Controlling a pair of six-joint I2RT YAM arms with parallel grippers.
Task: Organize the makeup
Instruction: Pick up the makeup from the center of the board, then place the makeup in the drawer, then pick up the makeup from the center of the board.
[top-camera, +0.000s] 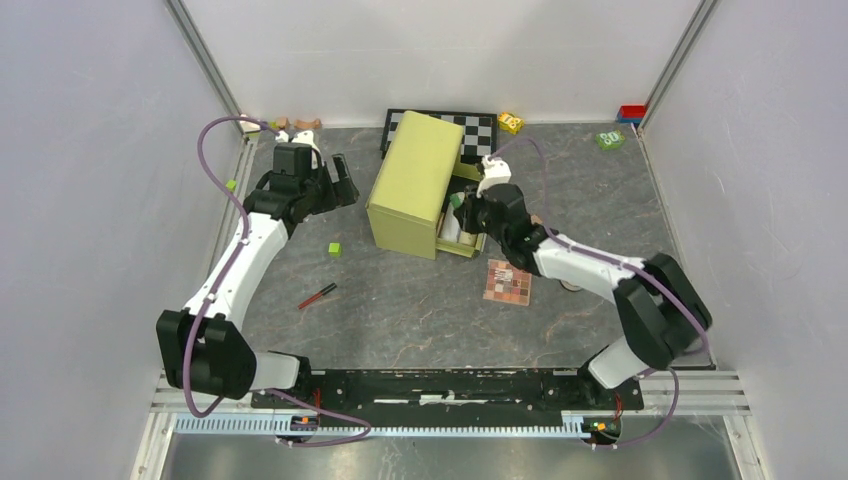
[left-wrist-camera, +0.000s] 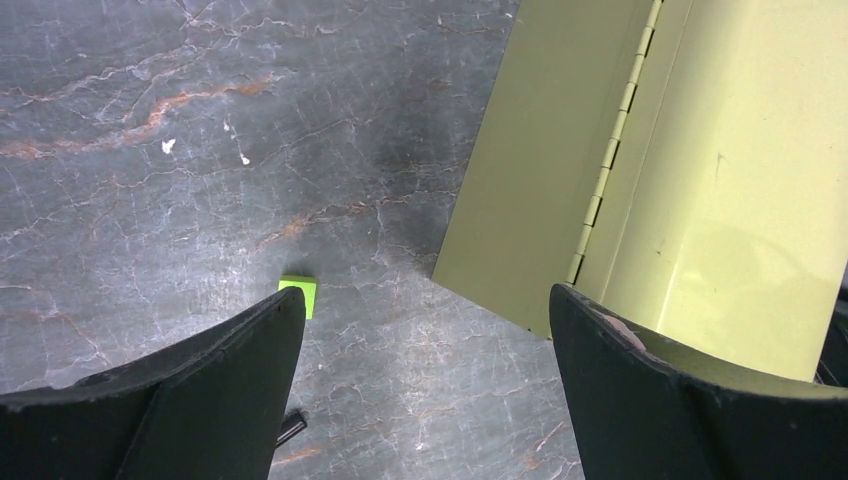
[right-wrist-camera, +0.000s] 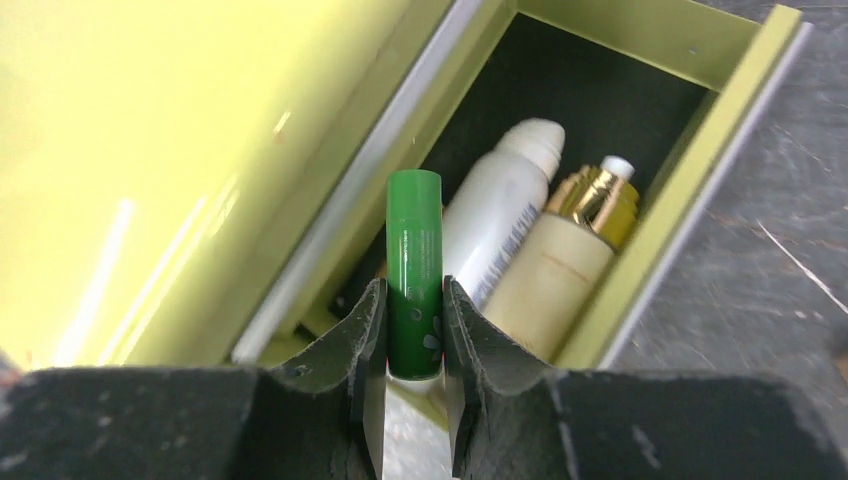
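Green tube (right-wrist-camera: 414, 270): smooth, glossy, cylindrical plastic.

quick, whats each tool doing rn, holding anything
left tool: open, holding nothing.
right tool: closed on the green tube, over the open yellow-green box.
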